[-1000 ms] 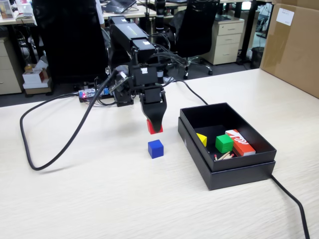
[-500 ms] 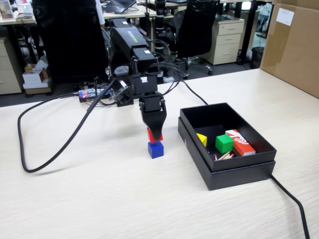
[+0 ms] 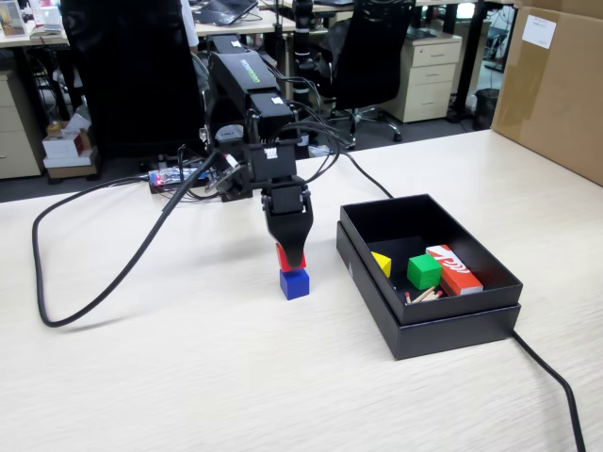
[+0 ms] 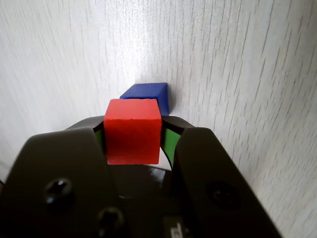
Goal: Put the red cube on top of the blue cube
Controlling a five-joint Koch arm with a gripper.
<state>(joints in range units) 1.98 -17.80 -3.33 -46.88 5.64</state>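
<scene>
A pale wood-grain surface (image 3: pixel 188 377) is seen in front of an office — black chairs (image 3: pixel 132 75), a beige drawer cabinet (image 3: pixel 429 75) and cluttered desks (image 3: pixel 33 38) behind. A cardboard box (image 3: pixel 556 85) stands at right — lighting is even.

Red cube (image 4: pixel 132 131) clamped between jaws; blue cube (image 4: pixel 147 92) on table beyond it.

Around my gripper (image 3: pixel 291 256) the desk (image 3: pixel 188 377) is bare toward the front and left edges. The black box (image 3: pixel 429 311) blocks the right side; a cable (image 3: pixel 85 273) crosses the back-left.
</scene>
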